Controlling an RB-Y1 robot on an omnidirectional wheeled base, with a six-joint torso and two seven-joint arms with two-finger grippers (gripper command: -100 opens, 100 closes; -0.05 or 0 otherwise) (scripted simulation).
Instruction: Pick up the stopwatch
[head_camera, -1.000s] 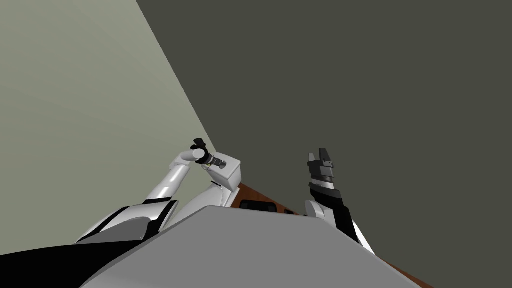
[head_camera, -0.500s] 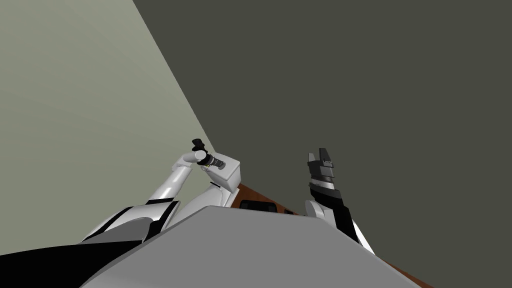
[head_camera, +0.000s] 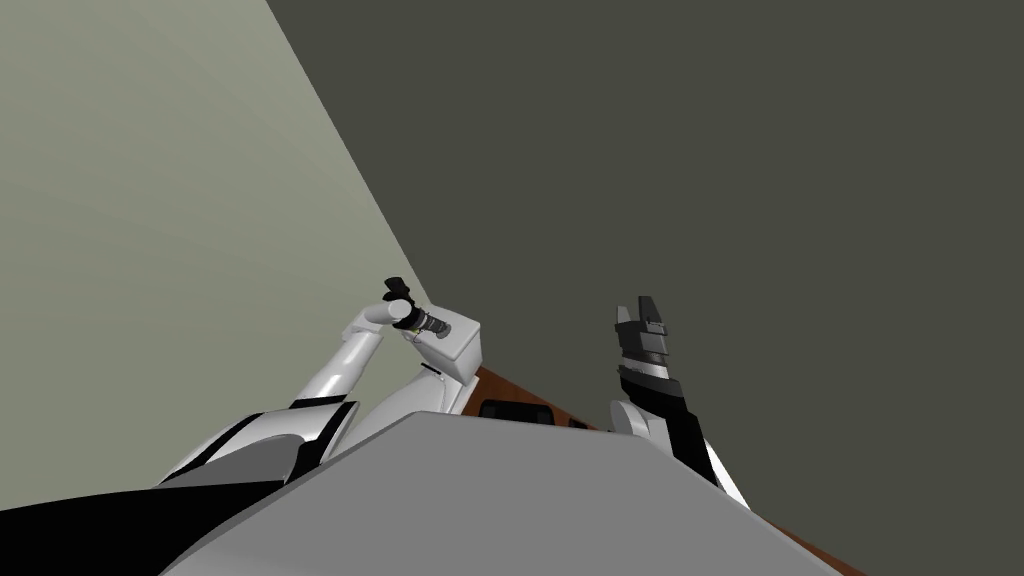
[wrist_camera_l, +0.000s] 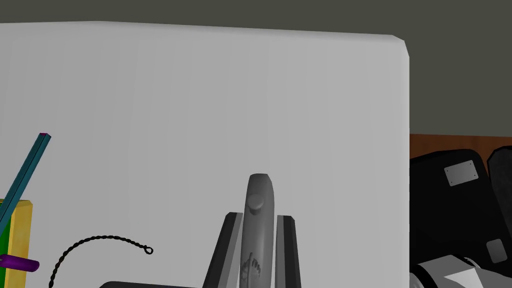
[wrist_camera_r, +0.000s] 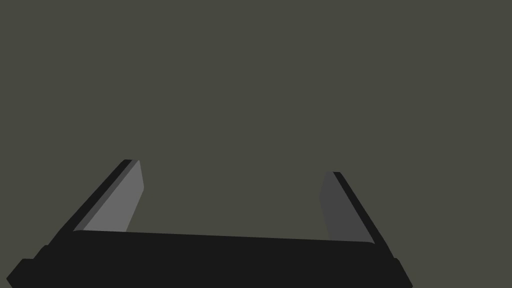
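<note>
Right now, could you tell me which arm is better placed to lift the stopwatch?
Left. The left gripper is shut on the grey stopwatch at the white box, with its fingers pressing the sides. The right gripper is open, raised apart and holding nothing.

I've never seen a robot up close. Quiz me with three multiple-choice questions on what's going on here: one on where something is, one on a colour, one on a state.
1. Where is the grey stopwatch?
A) lying on a chair
B) between the fingers of the left gripper
C) hanging from a hook

2. What colour is the twisted cord beside it?
A) red
B) white
C) black

3. How does the right gripper stand?
A) open and empty
B) shut on a cup
C) shut on a pen

Answers:
1 B, the two fingers press the stopwatch's sides.
2 C, it loops black against the white surface.
3 A, its fingers stand wide apart with nothing between them.
</note>
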